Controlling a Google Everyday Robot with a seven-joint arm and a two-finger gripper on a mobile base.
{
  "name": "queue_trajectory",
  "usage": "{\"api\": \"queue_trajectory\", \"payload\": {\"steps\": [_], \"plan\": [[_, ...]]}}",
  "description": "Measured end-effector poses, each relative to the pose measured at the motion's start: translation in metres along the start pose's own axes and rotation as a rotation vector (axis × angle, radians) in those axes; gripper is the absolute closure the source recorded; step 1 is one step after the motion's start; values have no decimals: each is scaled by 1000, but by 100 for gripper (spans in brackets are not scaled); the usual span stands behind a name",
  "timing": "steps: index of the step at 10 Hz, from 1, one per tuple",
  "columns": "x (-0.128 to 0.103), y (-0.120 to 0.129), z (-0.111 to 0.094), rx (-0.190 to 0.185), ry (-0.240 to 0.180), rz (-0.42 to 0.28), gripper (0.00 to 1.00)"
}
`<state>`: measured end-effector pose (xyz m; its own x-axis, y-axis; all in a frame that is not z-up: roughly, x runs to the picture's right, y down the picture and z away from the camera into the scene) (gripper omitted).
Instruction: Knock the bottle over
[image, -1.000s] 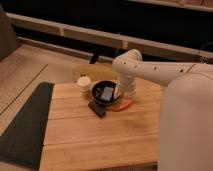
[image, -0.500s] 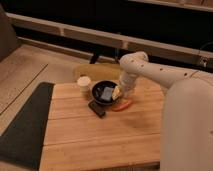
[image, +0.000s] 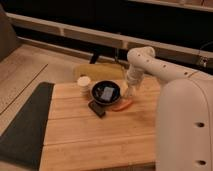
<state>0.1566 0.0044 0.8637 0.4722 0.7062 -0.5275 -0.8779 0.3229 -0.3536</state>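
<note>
My gripper hangs from the white arm at the table's far right part, just right of the black bowl. A faint glassy shape that looks like the bottle stands between the bowl's right rim and the gripper, very close to it or touching; I cannot tell which. An orange carrot-like piece lies just in front of the gripper. A short white cup stands left of the bowl.
A flat dark object lies in front of the bowl on the wooden table. A dark grey mat lies on the floor beside the table's left side. A tan seat stands behind the table. My white body fills the right.
The arm's elbow has swung to the right and the gripper has shifted slightly right and back beside the bowl. The bowl, cup and orange piece have not moved.
</note>
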Motion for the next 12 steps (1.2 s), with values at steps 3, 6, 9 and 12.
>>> {"api": "queue_trajectory", "payload": {"steps": [3, 6, 9, 12], "plan": [[-31, -5, -5, 6, -35, -142, 35], [-64, -10, -9, 5, -102, -258, 35], [-82, -3, -25, -6, -169, -316, 35], [-82, -3, -25, -7, -167, -316, 35]]}}
